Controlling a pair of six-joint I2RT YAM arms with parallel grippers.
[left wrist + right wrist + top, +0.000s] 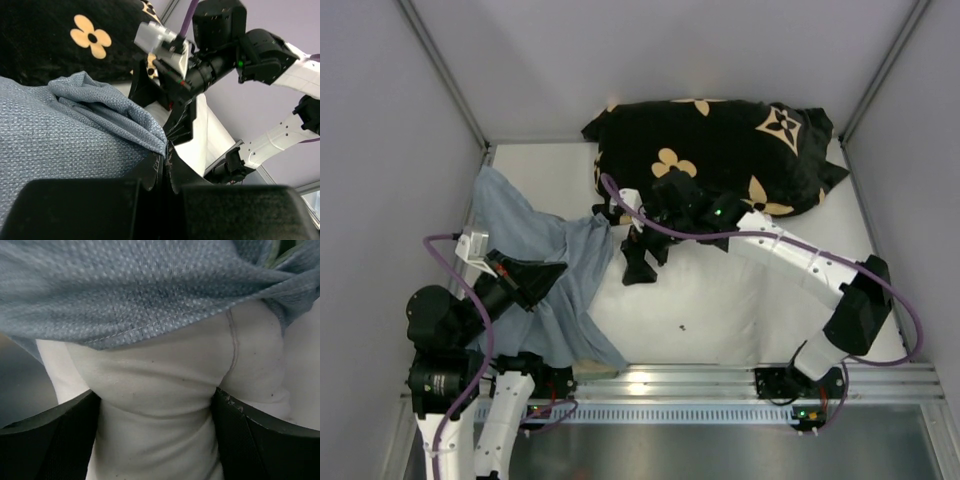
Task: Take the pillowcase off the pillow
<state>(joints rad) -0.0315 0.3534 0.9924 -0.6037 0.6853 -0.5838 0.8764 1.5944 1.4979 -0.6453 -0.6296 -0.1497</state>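
Observation:
The grey-blue pillowcase (535, 235) lies wrinkled at the left of the table. My left gripper (560, 270) is shut on its edge; in the left wrist view the closed fingertips (167, 147) pinch a fold of the fabric (60, 130). My right gripper (636, 264) sits at the pillowcase's right edge. In the right wrist view its jaws (156, 395) squeeze the white pillow (160, 390), which sticks out from under the pillowcase hem (125, 285). In the top view the pillow is only partly hidden.
A black pillow with tan flower shapes (720, 160) lies at the back, right behind the right wrist, and shows in the left wrist view (65, 35). Grey walls close in three sides. A metal rail (720, 385) runs along the front edge.

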